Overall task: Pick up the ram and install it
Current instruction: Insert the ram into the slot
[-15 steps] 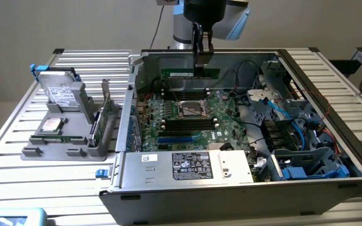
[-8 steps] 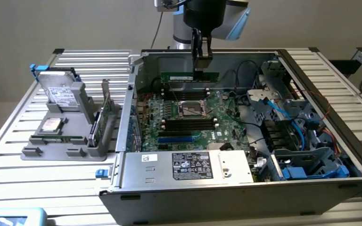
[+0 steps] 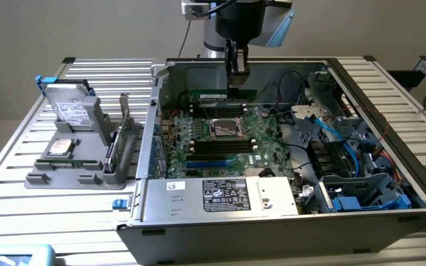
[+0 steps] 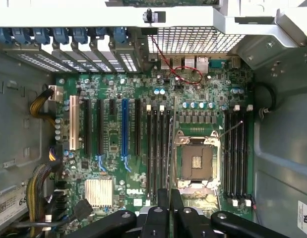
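Note:
The ram, a long thin green stick with a white label, hangs level inside the open computer case, with my gripper shut on its upper edge. It is over the front side of the CPU socket, by the front black memory slots. In the wrist view the ram appears edge-on as a thin line running away from my gripper. That line lies between a bank of black memory slots and the open CPU socket. How far the stick is above the slots cannot be told.
A second slot bank lies on the socket's other side. A grey parts holder on the exterior view's left carries a hard drive, a silver chip and a green card. Drive cages and cables fill the case's right side; a labelled power supply sits in front.

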Controlling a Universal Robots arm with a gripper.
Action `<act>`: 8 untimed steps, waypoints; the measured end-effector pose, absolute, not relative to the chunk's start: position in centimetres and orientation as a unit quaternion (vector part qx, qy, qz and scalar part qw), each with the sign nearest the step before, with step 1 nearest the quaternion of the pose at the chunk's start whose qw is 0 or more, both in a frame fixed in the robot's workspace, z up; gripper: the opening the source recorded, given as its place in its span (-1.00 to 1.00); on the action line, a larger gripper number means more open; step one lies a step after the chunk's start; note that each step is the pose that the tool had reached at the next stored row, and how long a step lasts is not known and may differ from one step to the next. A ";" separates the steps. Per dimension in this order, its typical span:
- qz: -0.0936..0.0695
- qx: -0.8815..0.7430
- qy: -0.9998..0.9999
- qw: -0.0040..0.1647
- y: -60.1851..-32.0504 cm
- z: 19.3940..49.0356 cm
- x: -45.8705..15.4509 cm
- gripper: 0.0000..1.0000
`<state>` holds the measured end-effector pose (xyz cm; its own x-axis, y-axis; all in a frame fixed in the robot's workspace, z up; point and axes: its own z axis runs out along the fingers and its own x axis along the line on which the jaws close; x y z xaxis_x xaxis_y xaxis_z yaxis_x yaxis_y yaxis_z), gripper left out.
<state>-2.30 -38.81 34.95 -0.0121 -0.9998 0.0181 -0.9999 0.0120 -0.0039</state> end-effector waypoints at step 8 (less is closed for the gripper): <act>0.011 0.703 -0.711 0.009 -38.8 33.7 -2.2 -0.72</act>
